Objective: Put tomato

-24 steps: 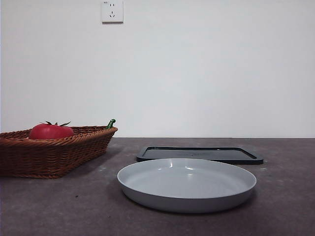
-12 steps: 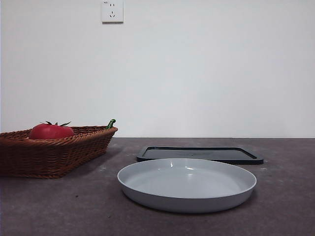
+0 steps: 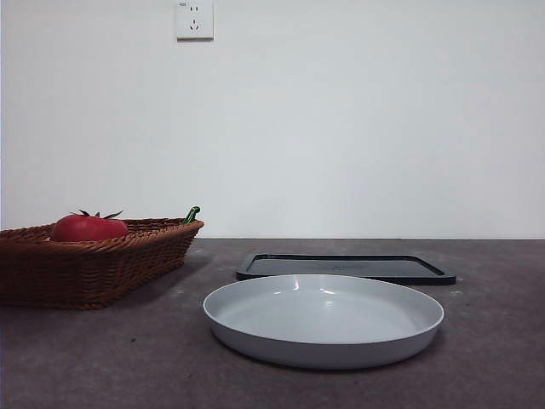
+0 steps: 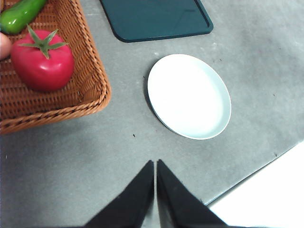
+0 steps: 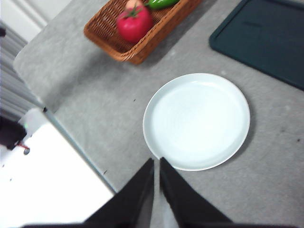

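Note:
The glossy red tomato (image 3: 88,227) with a dark green stem lies in a brown wicker basket (image 3: 102,264) at the left. It also shows in the left wrist view (image 4: 42,59) and in the right wrist view (image 5: 135,23). A pale grey plate (image 3: 324,319) sits empty in the middle, also in the left wrist view (image 4: 189,95) and the right wrist view (image 5: 197,120). My left gripper (image 4: 155,164) is shut and empty, high above the table. My right gripper (image 5: 156,161) is shut and empty, high above the table, short of the plate. Neither arm shows in the front view.
A dark flat tray (image 3: 345,267) lies behind the plate. A green pepper (image 4: 20,13) and a pale pink fruit (image 5: 134,4) lie in the basket beside the tomato. The table's edge (image 5: 71,137) runs close to the plate.

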`<act>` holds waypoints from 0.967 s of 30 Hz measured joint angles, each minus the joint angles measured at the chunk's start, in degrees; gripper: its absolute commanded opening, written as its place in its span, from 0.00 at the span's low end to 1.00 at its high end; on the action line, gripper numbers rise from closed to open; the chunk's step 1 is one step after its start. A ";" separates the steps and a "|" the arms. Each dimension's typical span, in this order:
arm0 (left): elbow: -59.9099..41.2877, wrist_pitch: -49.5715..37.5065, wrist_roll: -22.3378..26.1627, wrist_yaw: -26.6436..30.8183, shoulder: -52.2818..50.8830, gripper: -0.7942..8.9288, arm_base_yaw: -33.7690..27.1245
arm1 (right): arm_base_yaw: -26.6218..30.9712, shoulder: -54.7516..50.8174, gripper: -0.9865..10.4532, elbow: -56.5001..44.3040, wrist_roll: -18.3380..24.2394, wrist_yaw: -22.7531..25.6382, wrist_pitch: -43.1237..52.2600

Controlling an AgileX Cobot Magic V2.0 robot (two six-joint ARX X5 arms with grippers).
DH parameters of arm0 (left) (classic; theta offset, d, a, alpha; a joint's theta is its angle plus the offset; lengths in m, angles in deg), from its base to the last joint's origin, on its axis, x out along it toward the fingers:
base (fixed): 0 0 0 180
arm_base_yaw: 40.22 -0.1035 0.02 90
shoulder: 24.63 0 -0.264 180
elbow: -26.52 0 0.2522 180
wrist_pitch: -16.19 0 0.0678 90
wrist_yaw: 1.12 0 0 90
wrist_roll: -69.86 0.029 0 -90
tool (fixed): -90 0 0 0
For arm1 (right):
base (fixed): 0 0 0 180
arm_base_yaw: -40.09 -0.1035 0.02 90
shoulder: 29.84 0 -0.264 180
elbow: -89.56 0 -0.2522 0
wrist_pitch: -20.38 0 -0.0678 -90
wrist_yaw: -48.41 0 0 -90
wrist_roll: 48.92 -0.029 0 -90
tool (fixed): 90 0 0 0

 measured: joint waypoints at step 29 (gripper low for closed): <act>0.02 -6.82 0.37 5.66 5.57 0.56 0.00 | -0.74 0.33 0.43 0.00 1.68 0.31 0.50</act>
